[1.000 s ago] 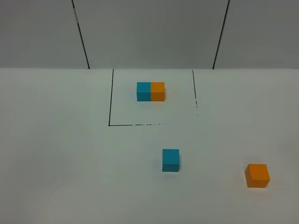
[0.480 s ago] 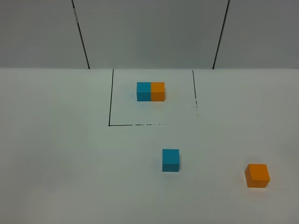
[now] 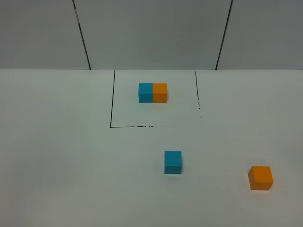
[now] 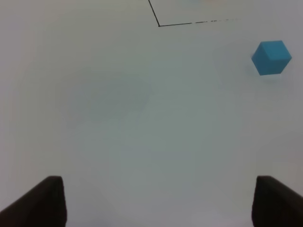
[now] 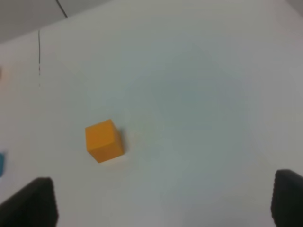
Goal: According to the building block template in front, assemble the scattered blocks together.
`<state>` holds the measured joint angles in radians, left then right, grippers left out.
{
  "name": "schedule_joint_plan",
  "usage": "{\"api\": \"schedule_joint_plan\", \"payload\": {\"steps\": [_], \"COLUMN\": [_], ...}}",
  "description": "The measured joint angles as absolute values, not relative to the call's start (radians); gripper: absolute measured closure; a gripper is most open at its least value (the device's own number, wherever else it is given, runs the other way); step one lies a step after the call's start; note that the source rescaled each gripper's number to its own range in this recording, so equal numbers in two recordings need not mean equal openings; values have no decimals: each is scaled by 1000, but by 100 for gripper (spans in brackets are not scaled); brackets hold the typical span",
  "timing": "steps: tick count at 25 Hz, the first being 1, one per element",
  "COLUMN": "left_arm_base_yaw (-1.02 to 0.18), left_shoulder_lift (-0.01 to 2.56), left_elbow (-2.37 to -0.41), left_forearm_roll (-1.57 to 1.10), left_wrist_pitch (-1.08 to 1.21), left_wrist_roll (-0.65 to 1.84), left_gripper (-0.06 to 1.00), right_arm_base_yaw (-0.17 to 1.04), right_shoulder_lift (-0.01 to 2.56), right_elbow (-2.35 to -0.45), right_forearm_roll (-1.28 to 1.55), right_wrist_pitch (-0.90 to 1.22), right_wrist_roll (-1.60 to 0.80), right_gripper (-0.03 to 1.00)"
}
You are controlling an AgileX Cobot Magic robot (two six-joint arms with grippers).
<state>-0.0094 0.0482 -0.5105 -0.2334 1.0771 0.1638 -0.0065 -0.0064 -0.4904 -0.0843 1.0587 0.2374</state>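
Note:
The template, a joined blue-orange pair (image 3: pixel 152 92), sits inside a black-lined square at the back of the white table. The loose blue cube (image 3: pixel 173 162) lies nearer the front middle; it also shows in the left wrist view (image 4: pixel 271 57). The loose orange cube (image 3: pixel 261 178) lies at the front right, apart from the blue one; it also shows in the right wrist view (image 5: pixel 104 140). My left gripper (image 4: pixel 161 201) is open and empty, with the blue cube well ahead of it. My right gripper (image 5: pixel 165 201) is open and empty, with the orange cube ahead. Neither gripper shows in the exterior view.
A black-lined square (image 3: pixel 111 126) marks the template's area on the white table (image 3: pixel 71 165). A grey panelled wall (image 3: pixel 151 33) stands behind the table.

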Motion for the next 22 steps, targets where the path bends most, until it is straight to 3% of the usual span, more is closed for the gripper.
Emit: {"api": "schedule_joint_plan", "payload": {"steps": [22], "left_arm_base_yaw": [-9], "left_shoulder_lift": [48], "left_elbow": [-510], "left_forearm_roll": [-231], "left_wrist_pitch": [1077], "left_wrist_roll": [161], "left_gripper": [27], "right_arm_base_yaw": [-7], "right_shoulder_lift": [-6], "right_elbow": [-490], "right_forearm_roll": [-84], "right_wrist_pitch": [1059], "right_wrist_roll": [237], "right_gripper": [17]}}
